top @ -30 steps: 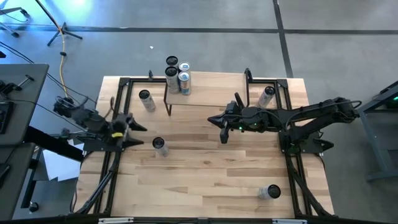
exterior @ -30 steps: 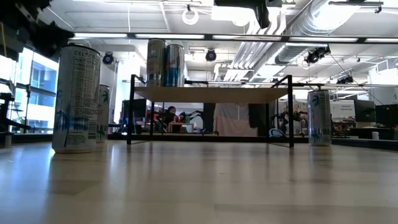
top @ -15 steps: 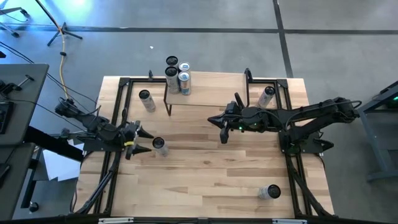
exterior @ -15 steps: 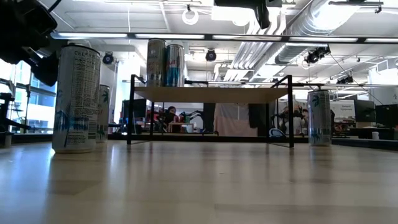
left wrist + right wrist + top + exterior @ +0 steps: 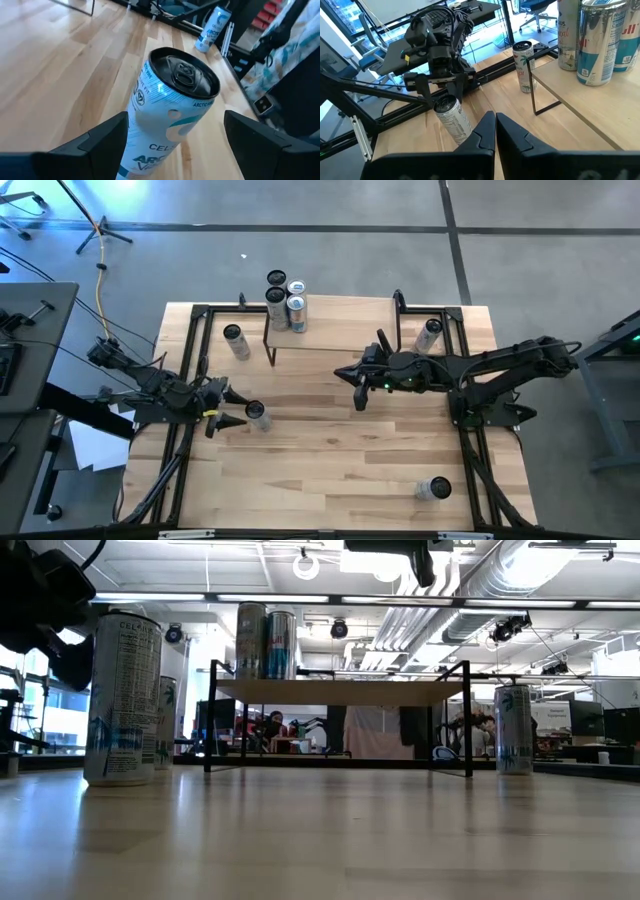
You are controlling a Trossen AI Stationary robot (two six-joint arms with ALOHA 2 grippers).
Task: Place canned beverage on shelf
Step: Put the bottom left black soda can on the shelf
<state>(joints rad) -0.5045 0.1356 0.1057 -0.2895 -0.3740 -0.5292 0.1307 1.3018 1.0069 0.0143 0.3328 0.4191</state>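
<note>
Can (image 5: pixel 257 414) upright btwn open left gripper (image 5: pixel 230 408) fingers, not yet gripped.

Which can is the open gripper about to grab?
The white can between the left gripper's fingers, standing alone on the table's left-middle.

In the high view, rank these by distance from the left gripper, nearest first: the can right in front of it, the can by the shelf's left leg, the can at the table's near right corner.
From the left gripper:
1. Can in front of it, between the open fingers.
2. Can by the shelf's left leg, toward the back.
3. Can at the near right corner, across the table.
</note>
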